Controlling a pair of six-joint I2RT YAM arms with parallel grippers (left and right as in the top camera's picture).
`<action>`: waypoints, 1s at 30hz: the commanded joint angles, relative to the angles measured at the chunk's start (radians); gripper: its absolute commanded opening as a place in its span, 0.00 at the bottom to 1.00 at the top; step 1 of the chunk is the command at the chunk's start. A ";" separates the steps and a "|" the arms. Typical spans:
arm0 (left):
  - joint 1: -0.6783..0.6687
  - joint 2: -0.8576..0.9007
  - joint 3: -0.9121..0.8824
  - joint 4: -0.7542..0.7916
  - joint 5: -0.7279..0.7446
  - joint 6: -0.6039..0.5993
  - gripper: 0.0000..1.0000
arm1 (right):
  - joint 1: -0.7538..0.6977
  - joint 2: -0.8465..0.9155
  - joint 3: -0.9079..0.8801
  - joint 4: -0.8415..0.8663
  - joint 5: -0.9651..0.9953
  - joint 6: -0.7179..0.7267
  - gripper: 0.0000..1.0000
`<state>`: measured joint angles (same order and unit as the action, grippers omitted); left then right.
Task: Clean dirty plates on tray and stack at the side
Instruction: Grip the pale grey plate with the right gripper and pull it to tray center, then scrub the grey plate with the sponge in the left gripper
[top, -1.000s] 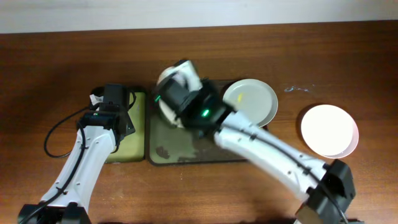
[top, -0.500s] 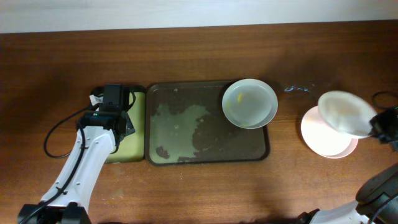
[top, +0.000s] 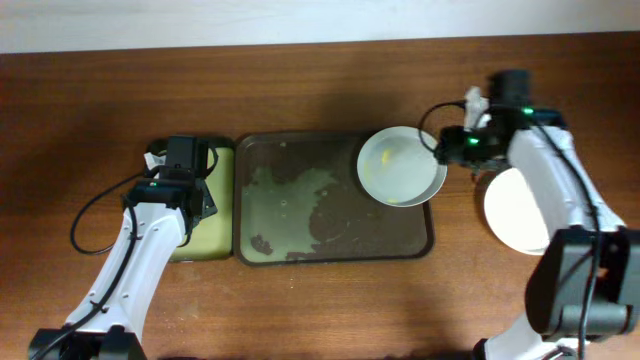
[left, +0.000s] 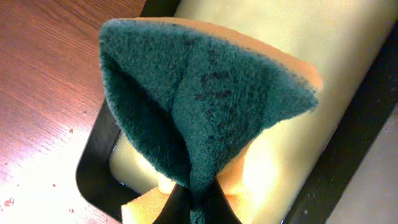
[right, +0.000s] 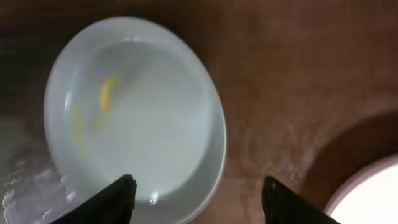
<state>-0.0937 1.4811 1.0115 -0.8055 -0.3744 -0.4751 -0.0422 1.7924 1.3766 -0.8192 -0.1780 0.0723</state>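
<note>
1. My right end effector (right: 199, 193) hangs wide open and empty at the rim of the yellow-smeared dirty plate (top: 402, 165), which sits in the tray (top: 335, 258)'s far right corner.
2. My left end effector (left: 194, 208) pinches the sponge (left: 205, 106) over the sponge tray (top: 200, 248).
3. Step in hand, as I judge it: picking up this plate. Next I must straddle its overhanging rim and close.
4. Bare table (top: 330, 80) separates it from the side stack (top: 515, 215).

The left arm (top: 135, 255) and right arm (top: 548, 175) had white shells with black joints; a thin black cable (top: 76, 228) looped from the left one's wrist.
</note>
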 joint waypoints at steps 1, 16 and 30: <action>0.003 -0.010 0.002 0.002 -0.007 0.005 0.00 | 0.069 0.066 0.008 0.050 0.226 0.076 0.66; 0.002 -0.010 0.002 0.032 0.098 0.083 0.00 | 0.161 0.176 0.008 -0.179 -0.129 -0.036 0.04; -0.312 0.182 0.386 0.099 0.694 0.185 0.00 | 0.200 0.177 -0.021 -0.106 -0.377 -0.020 0.46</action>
<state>-0.3668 1.5467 1.2877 -0.6643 0.3260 -0.2806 0.1925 1.9675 1.3201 -0.9077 -0.3965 0.1493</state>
